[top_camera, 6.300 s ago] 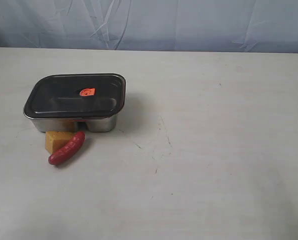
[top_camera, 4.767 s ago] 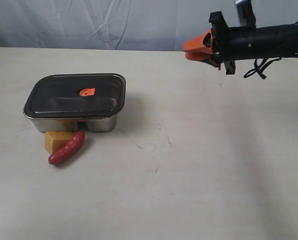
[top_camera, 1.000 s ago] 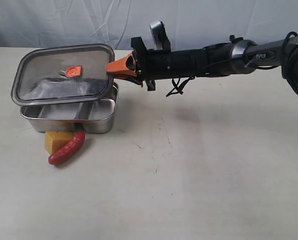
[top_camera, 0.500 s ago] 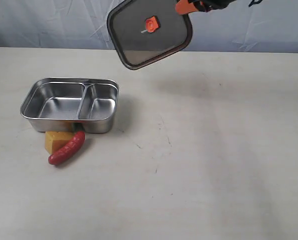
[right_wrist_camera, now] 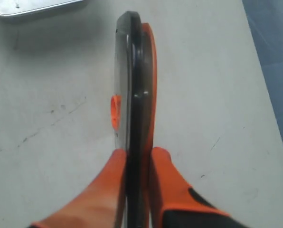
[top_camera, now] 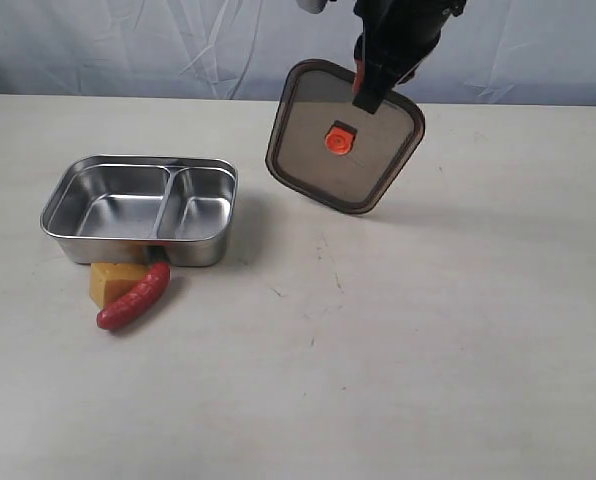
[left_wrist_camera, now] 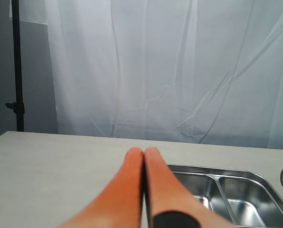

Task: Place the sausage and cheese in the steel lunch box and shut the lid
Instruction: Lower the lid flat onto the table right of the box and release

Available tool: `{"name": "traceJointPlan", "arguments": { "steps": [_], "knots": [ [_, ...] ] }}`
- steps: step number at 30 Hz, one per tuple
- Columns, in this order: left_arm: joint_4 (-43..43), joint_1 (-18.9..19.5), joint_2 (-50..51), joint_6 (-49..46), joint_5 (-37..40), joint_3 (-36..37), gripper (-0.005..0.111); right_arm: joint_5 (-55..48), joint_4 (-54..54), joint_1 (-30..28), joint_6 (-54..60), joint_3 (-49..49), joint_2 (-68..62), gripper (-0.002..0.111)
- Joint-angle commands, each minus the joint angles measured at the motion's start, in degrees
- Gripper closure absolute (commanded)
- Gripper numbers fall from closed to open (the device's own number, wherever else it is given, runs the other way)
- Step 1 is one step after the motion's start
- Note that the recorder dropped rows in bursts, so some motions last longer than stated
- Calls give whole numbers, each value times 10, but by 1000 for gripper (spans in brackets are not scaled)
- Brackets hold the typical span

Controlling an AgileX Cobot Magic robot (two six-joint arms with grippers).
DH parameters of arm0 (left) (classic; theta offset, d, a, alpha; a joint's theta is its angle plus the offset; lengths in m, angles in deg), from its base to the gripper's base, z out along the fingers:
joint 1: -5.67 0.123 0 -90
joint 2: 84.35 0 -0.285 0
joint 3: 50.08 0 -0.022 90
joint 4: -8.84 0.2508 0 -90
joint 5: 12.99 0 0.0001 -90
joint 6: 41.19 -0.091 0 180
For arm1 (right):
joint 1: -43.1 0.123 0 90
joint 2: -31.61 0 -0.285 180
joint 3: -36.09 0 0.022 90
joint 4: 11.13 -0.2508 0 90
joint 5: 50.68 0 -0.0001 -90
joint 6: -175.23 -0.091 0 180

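The steel lunch box (top_camera: 106, 249) stands uncovered on the left of the table, both compartments empty. Against its near wall lie the yellow cheese (top_camera: 110, 280) and the red sausage (top_camera: 134, 297), side by side and touching. My right gripper (top_camera: 364, 98) is shut on the top edge of the lid (top_camera: 323, 175), which hangs upright in the air to the right of the box. In the right wrist view the lid (right_wrist_camera: 135, 71) runs edge-on between the fingers (right_wrist_camera: 114, 166). My left gripper (left_wrist_camera: 143, 153) is shut and empty, with the box (left_wrist_camera: 236, 176) beyond it.
The pale table (top_camera: 428, 330) stretches bare to the right and in front of the box. A white curtain (top_camera: 178, 45) hangs behind the far edge. The box's corner (right_wrist_camera: 32, 5) shows in the right wrist view.
The lid, lifted off the box, has been carried up and to the right, then turned from nearly flat to hanging on edge, lower down. Box, cheese and sausage have not moved.
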Motion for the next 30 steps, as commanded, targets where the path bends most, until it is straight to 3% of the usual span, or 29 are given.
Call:
{"name": "traceJointPlan", "arguments": {
  "steps": [1, 19, 30],
  "knots": [
    [-4, -5, -2, 1, 3, 1, 107, 8, 45, 19, -23, -3, 5, 109],
    [12, -5, -2, 1, 20, 1, 107, 10, 47, 82, -63, 121, 4, 109],
    [12, -5, -2, 1, 20, 1, 107, 24, -44, 116, -70, 173, 4, 109]
  ]
}}
